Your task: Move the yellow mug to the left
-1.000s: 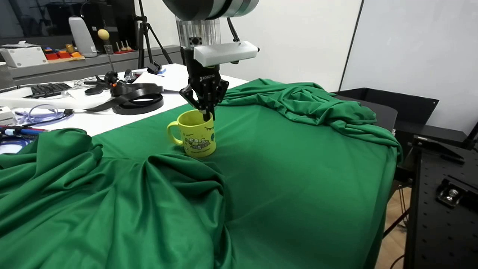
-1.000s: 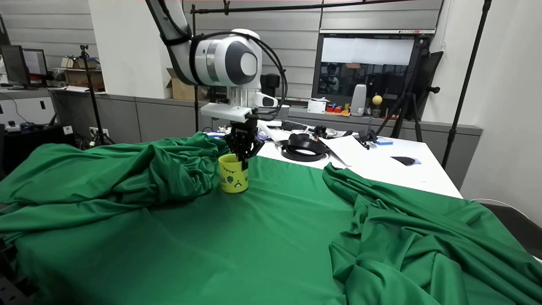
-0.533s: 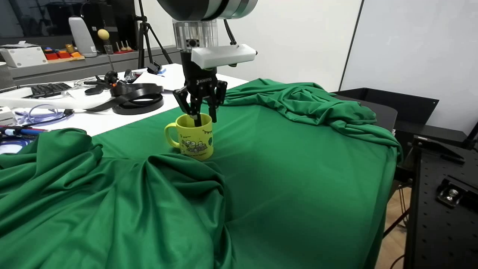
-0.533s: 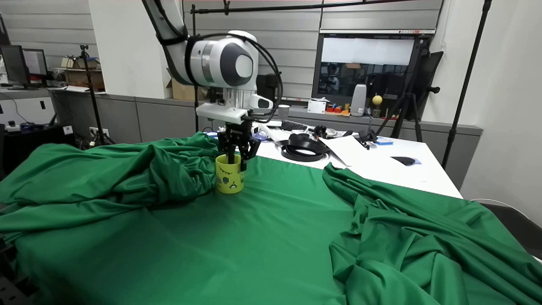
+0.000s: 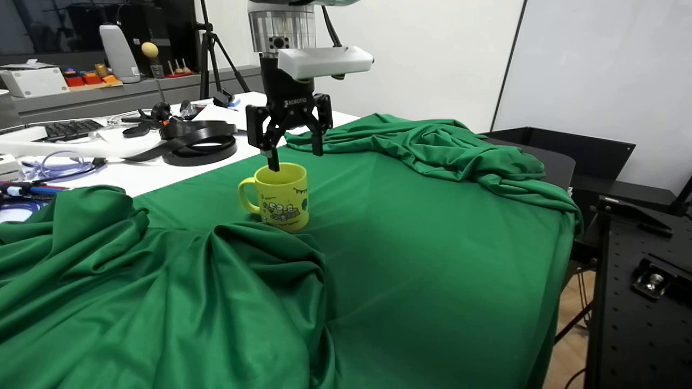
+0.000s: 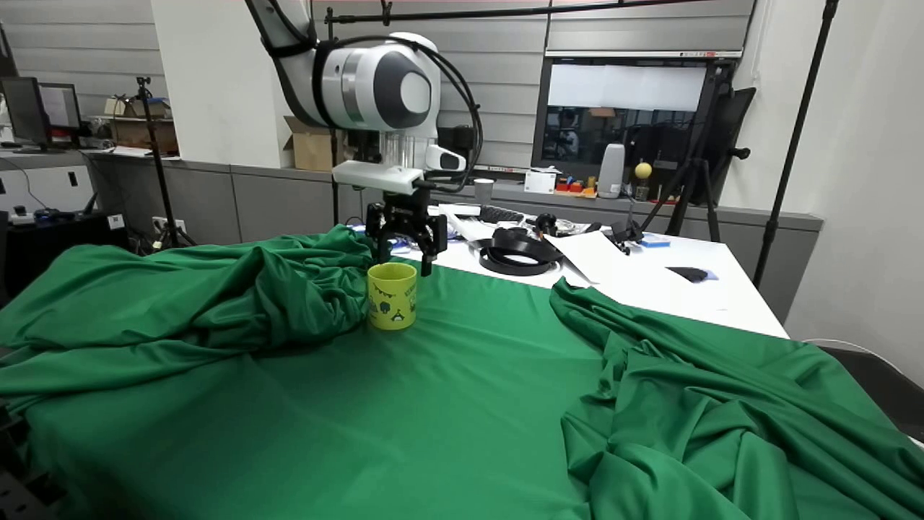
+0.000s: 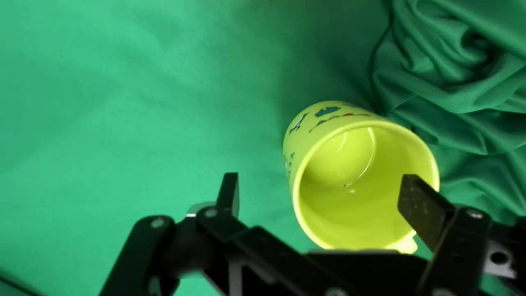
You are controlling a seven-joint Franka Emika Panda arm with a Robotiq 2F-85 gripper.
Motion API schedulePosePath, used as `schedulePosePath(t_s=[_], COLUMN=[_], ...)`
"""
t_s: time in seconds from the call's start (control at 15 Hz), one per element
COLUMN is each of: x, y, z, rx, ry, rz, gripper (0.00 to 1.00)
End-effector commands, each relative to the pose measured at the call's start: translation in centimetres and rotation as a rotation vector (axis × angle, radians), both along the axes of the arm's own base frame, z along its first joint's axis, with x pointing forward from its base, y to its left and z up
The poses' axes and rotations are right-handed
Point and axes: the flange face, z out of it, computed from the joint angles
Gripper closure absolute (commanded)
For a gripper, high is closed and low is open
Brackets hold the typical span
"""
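Upright on the green cloth stands the yellow mug (image 5: 282,201), its handle pointing left in an exterior view, with dark printed drawings on its side. Just above its rim hangs my gripper (image 5: 295,161), open, its fingers spread and holding nothing. From another angle in an exterior view, the gripper (image 6: 405,266) is above and slightly right of the mug (image 6: 392,300), whose handle is hidden there. In the wrist view I look down into the mug (image 7: 349,164); one finger lies outside its rim and the other overlaps the opening's right side.
Bunched green cloth (image 5: 216,302) lies close beside the mug, and more folds (image 5: 432,146) lie farther back. On the white table are black straps (image 5: 200,146), cables and a keyboard (image 5: 70,128). A tripod (image 5: 208,59) stands behind.
The gripper was shut at the mug's rim; its fingers have spread, letting go, and it has risen above the mug. The mug shifted slightly left, then stayed in place.
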Motion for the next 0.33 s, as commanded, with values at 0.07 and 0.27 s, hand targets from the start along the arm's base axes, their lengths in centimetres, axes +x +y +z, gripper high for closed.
schedulePosePath(t_s=[0.07,0.27], x=[-1.3,-1.4], y=[-0.2,-1.1], z=[1.6,1.7], rx=[0.048,0.046], ry=[0.099,0.151], rz=[0.075,0.05], gripper=[0.0,0.0])
